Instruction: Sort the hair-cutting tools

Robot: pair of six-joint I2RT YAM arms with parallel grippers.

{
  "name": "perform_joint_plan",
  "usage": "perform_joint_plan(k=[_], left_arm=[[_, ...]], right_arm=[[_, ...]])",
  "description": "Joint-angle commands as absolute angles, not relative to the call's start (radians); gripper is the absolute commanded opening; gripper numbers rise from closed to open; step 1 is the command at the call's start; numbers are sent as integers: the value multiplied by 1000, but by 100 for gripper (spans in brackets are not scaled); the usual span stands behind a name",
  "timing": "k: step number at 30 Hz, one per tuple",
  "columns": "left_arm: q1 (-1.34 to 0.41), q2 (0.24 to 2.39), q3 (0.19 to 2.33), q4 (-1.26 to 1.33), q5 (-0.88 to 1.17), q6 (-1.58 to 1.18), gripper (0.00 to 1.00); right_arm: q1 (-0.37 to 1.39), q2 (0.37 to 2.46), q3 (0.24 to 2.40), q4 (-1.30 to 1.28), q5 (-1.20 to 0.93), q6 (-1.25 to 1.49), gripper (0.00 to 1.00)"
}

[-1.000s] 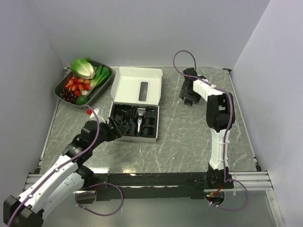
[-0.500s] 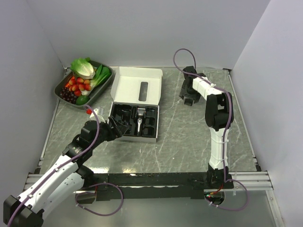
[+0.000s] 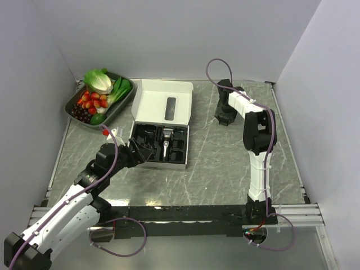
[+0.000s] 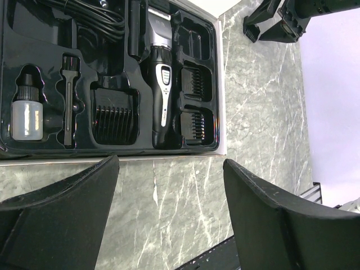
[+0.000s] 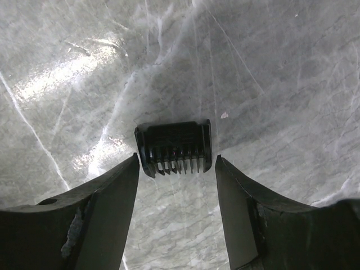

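The slim black-and-silver clipper (image 4: 161, 84) lies in the black insert of the open box (image 3: 183, 147). Black comb guards (image 4: 116, 116) fill slots on both sides of it. A little brush (image 4: 67, 101), a small bottle (image 4: 26, 115) and a coiled cord (image 4: 95, 14) lie in it too. My left gripper (image 4: 171, 216) is open and empty over the marble just in front of the box (image 3: 140, 151). One black comb guard (image 5: 174, 147) lies on the table at the far right. My right gripper (image 5: 176, 169) is open just above it, fingertips either side of its teeth, also seen in the top view (image 3: 223, 116).
The white box lid (image 3: 154, 101) lies open flat behind the insert. A dark tray (image 3: 130, 90) with lettuce, strawberries and grapes stands at the far left. White walls enclose the table on three sides.
My right gripper has shifted slightly at the far right over the comb guard. The left arm has not moved.
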State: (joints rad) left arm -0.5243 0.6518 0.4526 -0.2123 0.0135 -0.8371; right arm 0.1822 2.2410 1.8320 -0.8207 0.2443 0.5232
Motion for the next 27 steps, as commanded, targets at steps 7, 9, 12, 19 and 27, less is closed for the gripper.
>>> perform_joint_plan(k=[7,9,12,19,27], left_arm=[[-528,640,453,-181,23,-859,80],[-526,641,453,-183,18,-859,80],[-528,638,451,-189,20,-859,80],[-528,630,453,-196,17,-857,80],[-528,638,459,-195,20,-854,80]], right_arm=[[167,2263,1867,-842,235,529,49],[169,2257,1853,-824,226,526,41],[169,2253,1847,-816,219,525,37],[170,2244,1833,-801,215,496,19],[186,2189,1787,-770,261,457,6]])
